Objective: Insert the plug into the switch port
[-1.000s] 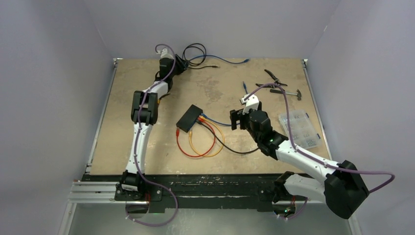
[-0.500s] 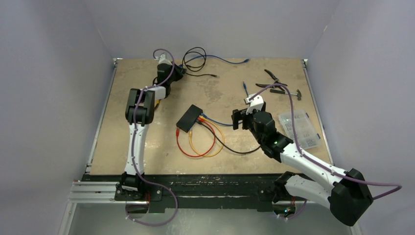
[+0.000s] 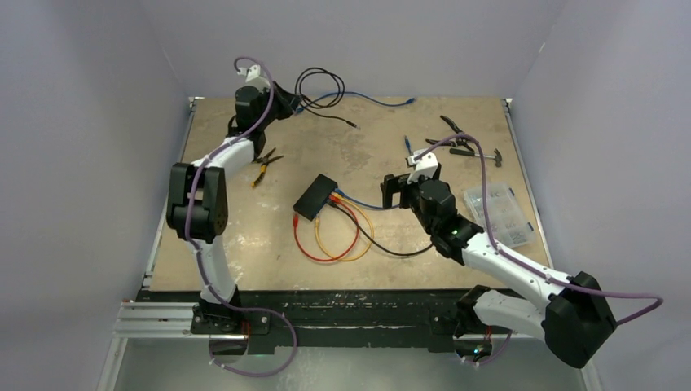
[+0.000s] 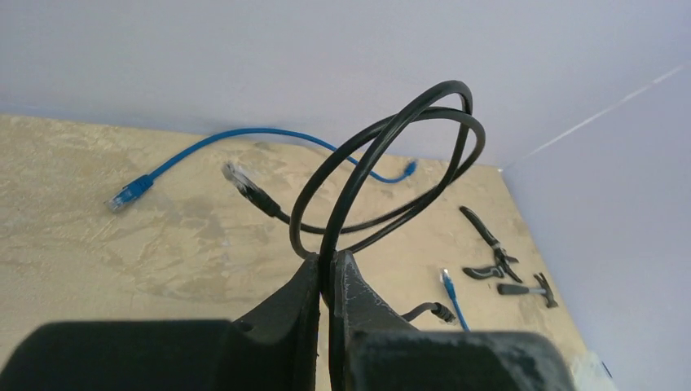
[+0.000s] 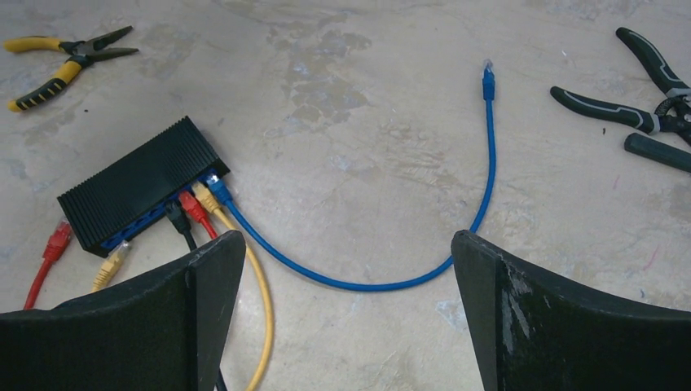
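Observation:
The black switch lies mid-table, and the right wrist view shows black, red, yellow and blue cables in its ports. My left gripper is raised at the back left, shut on a looped black cable, which is pinched between the fingertips. That cable's free plug hangs low over the table. My right gripper stands open just right of the switch, over the plugged-in blue cable, with nothing between the fingers.
Yellow pliers lie left of the switch. Black pliers, a small hammer and a clear parts box sit at the right. A second blue cable runs along the back edge. Loose red and yellow plugs lie near the switch.
My left gripper shut on the black cable and lifted it back and left, raising the loop and uncovering the yellow pliers. My right gripper opened wider and rose slightly.

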Controlling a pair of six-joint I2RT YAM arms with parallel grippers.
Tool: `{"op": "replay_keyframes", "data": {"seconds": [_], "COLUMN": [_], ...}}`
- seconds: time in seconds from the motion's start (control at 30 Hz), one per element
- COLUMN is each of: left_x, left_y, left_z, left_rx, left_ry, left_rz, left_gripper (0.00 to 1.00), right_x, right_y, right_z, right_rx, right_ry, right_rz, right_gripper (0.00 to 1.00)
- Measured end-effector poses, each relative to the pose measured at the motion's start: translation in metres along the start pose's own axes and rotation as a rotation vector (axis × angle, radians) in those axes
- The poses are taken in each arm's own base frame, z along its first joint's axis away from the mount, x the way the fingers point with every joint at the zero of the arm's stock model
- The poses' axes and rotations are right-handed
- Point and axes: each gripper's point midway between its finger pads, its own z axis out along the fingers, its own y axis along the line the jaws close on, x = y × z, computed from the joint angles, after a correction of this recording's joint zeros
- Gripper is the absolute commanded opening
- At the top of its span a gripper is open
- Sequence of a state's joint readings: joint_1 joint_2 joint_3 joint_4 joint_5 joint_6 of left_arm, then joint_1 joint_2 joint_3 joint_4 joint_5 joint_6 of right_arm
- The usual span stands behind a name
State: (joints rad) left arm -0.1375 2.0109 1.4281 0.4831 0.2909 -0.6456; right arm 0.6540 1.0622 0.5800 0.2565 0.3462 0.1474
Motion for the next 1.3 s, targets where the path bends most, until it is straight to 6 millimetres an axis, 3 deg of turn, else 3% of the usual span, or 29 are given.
{"op": "replay_keyframes", "data": {"seconds": [0.2, 0.53, 0.7, 0.93, 1.3], "left_x": [-0.013, 0.006, 0.018, 0.036, 0.061], "left_y": [-0.031, -0.069, -0.089, -0.098, -0.105], "left_z": [-0.049, -0.128, -0.153, -0.166, -0.175], "left_rx": [0.012, 0.021, 0.045, 0.063, 0.109], "left_ry": [0.033, 0.140, 0.185, 0.248, 0.341], "left_rz": [0.037, 0.106, 0.138, 0.181, 0.239], "left_gripper": [0.00, 0.00, 0.00, 0.00, 0.00], "right_x": [-0.013, -0.063, -0.059, -0.044, -0.067], "right_y": [0.008, 0.021, 0.027, 0.040, 0.044], "right_z": [0.000, -0.033, -0.028, -0.019, -0.015], "right_rx": [-0.034, -0.162, -0.193, -0.251, -0.253], "right_ry": [-0.021, -0.218, -0.207, -0.155, -0.186], "right_rz": [0.021, 0.059, 0.024, -0.023, -0.025], "right_gripper": [0.97, 0.96, 0.95, 0.93, 0.90]}}
